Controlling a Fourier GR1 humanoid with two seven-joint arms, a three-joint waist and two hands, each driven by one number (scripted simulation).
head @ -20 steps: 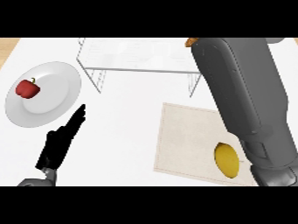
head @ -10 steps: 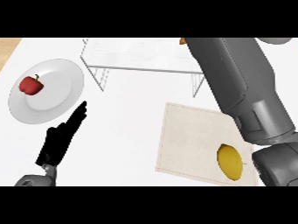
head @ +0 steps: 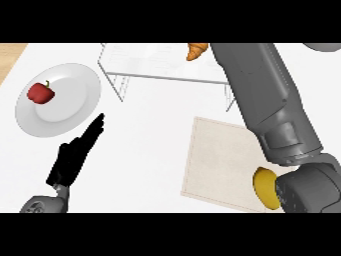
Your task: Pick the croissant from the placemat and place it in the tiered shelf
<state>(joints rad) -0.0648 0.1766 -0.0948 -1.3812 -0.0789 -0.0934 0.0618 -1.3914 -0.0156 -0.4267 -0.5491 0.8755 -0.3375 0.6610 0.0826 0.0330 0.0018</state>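
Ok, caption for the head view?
Right forearm extends over the placemat to the tiered shelf, croissant at its far edge; left hand rests open.

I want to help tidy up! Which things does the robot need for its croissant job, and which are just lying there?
For the job:
croissant, now up on the shelf
shelf
placemat

Just lying about:
plate
red fruit on the plate
yellow fruit on the placemat
left hand, open and resting at the lower left
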